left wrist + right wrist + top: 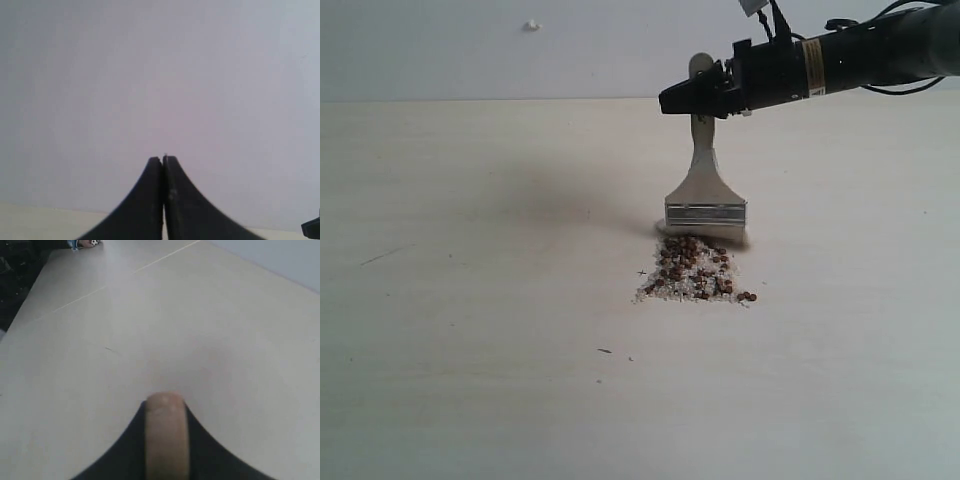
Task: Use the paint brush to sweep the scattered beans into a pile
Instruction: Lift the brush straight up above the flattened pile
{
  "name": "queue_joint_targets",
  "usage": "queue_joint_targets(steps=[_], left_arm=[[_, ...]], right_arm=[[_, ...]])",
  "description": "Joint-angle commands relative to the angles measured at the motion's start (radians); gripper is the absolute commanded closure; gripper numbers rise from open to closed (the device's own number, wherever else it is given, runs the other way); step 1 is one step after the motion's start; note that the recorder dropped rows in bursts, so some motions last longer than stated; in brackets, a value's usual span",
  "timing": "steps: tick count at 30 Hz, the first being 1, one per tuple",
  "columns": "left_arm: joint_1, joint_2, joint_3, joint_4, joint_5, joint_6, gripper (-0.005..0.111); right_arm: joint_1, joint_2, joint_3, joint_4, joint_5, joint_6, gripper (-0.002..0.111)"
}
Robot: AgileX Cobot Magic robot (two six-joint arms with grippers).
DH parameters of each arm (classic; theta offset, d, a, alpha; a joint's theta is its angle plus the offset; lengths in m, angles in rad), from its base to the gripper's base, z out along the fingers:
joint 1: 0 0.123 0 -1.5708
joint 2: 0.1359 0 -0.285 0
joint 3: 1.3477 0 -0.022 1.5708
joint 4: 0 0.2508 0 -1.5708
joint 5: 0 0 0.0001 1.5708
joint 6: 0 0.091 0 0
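Observation:
The paint brush (pixel 705 200) stands upright on the table, its silver ferrule low and its bristles touching the surface just behind the beans. My right gripper (pixel 692 97) is shut on the brush's pale handle near its top end. In the right wrist view the handle (pixel 166 437) sits clamped between the two dark fingers. The beans (pixel 695 270) lie in one compact pile of reddish-brown beans and white grains in front of the bristles, with two beans (pixel 748 296) a little off its right edge. My left gripper (pixel 163 160) is shut on nothing, facing a blank wall.
The pale table (pixel 470 300) spreads wide on all sides of the pile. A few tiny dark specks (pixel 604 350) lie on it nearer the camera. A small white object (pixel 531 26) sits on the back wall.

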Motion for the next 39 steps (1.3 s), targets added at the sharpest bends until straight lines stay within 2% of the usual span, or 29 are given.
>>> queue_joint_targets(steps=[1, 9, 17, 25, 39], left_arm=[[0.002, -0.001, 0.004, -0.008, 0.003, 0.003, 0.107], [0.002, -0.001, 0.004, -0.008, 0.003, 0.003, 0.107], [0.002, -0.001, 0.004, -0.008, 0.003, 0.003, 0.107], [0.002, -0.001, 0.004, -0.008, 0.003, 0.003, 0.107], [0.002, -0.001, 0.004, -0.008, 0.003, 0.003, 0.107]], right_arm=[[0.003, 0.004, -0.002, -0.017, 0.001, 0.082, 0.108], [0.003, 0.004, -0.002, -0.017, 0.001, 0.156, 0.108], [0.001, -0.001, -0.009, -0.017, 0.001, 0.1, 0.108], [0.001, -0.007, -0.087, -0.017, 0.001, 0.104, 0.108], [-0.016, -0.118, -0.122, -0.017, 0.001, 0.225, 0.108]])
